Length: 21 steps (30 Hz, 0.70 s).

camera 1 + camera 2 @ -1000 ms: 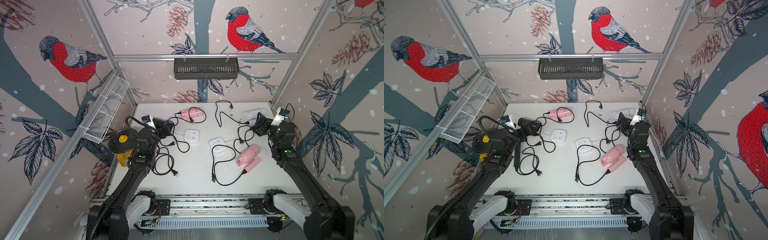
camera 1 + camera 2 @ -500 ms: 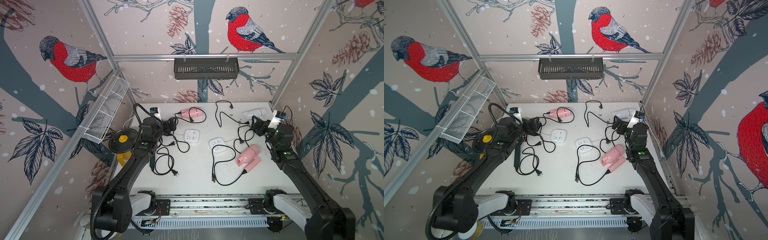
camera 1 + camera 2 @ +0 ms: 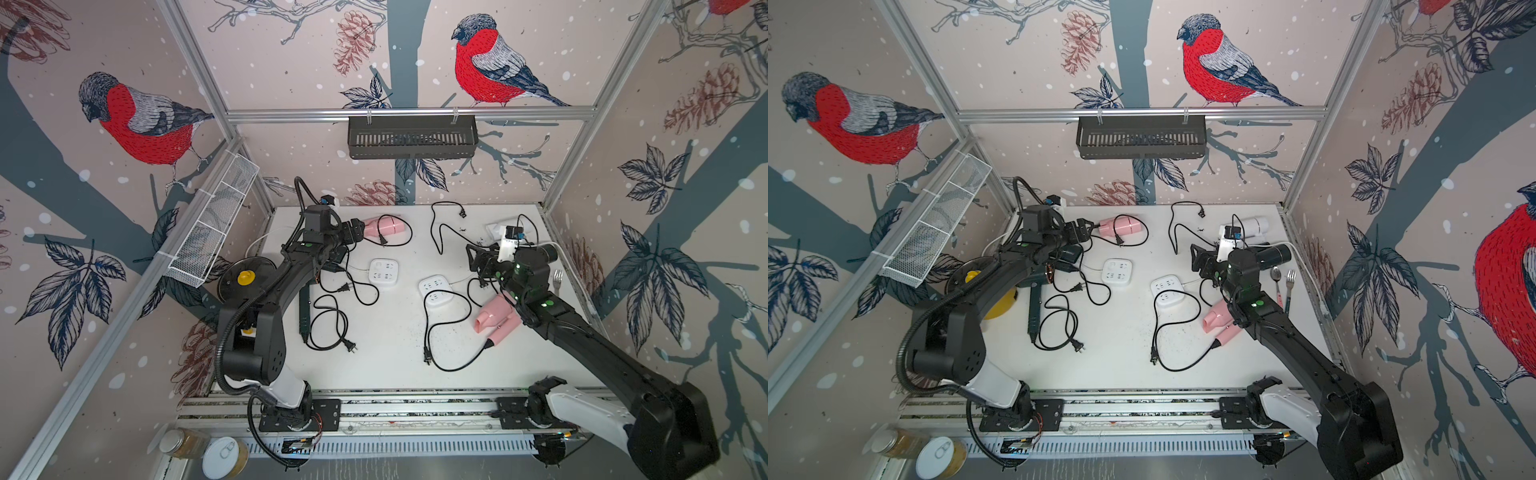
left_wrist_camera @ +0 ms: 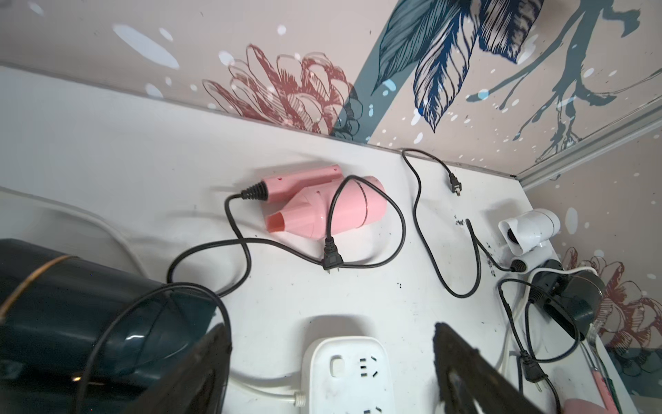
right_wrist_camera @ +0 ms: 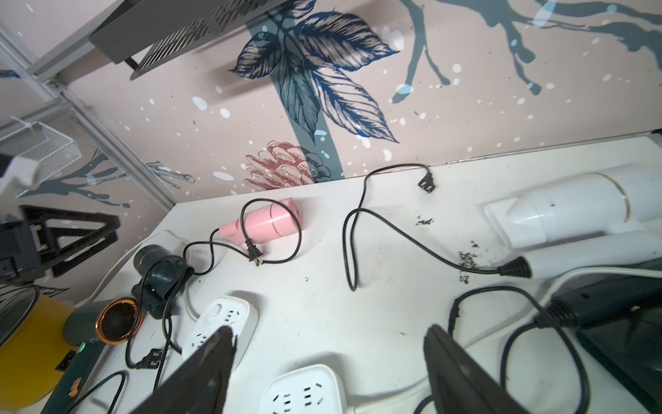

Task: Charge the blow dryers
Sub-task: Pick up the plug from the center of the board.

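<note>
Top views and wrists: both claws open, holding nothing

In both top views the left claw point(image 3: 358, 231) has its jaws apart and empty. A pink dryer point(image 3: 386, 226) lies just ahead of its tips; whether they touch cannot be told. The right claw point(image 3: 1196, 255) is likewise parted and empty. A second pink dryer point(image 3: 1217, 318) lies behind it, partly covered. A white dryer point(image 3: 1254, 224) and a black dryer point(image 3: 1273, 254) lie on its outer side, away from the left claw. Between the two claws sit a white power strip point(image 3: 383, 272), nearer the left claw, and a second strip point(image 3: 436, 291), nearer the right claw.

Left wrist: the fingers point(image 4: 200, 369) stand wide with nothing between them, and the white power strip point(image 4: 347, 376) lies below the gap. The pink dryer point(image 4: 322, 211) rests ahead of the claw, with its plug point(image 4: 331, 256) loose on the table point(image 4: 107, 143) just in front of it. A dark green dryer point(image 4: 71, 304) lies close beside one finger, a black cord point(image 4: 104, 337) draped across it. The white dryer point(image 4: 530, 229) and black dryer point(image 4: 573, 297) lie farther off, past the opposite finger.

Right wrist: the fingers point(image 5: 462, 376) are spread and bare, with the second strip point(image 5: 304, 390) below the gap. The white dryer point(image 5: 573, 211) lies ahead to one side, and the black dryer point(image 5: 627, 322) lies close beside one finger. Far ahead are the pink dryer point(image 5: 265, 222) and two dark green dryers point(image 5: 114, 319).
</note>
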Each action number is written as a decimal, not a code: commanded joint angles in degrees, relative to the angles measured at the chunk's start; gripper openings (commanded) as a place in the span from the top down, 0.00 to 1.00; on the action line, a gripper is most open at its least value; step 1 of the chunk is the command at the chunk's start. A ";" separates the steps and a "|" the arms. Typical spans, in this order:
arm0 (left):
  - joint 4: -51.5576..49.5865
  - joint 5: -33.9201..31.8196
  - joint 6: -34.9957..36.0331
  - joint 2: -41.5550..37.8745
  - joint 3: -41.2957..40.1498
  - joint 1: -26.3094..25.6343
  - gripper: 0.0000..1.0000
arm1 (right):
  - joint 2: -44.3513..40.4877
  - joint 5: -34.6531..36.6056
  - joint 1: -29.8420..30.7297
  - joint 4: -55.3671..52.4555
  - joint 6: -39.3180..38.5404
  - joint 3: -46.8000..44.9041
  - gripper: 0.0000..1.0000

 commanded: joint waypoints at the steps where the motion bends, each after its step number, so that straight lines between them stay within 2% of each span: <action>1: -3.92 3.51 -0.73 4.47 3.68 -0.56 0.13 | 0.89 2.49 3.96 0.05 -0.14 0.49 0.29; 3: -5.42 4.50 -0.65 7.96 6.39 -1.01 0.16 | 1.52 3.53 6.47 -0.83 -0.10 0.81 0.32; 5: -6.91 4.54 -0.21 11.50 9.33 -1.67 0.23 | 1.96 4.71 8.58 -2.03 0.16 1.03 0.37; 13: -11.84 2.02 -0.13 23.06 20.20 -3.97 0.28 | 1.12 8.40 14.64 -3.57 2.52 -1.25 0.38; 21: -13.58 -2.54 -1.72 31.07 28.46 -6.79 0.36 | 0.72 11.32 16.23 -5.32 3.74 -1.70 0.40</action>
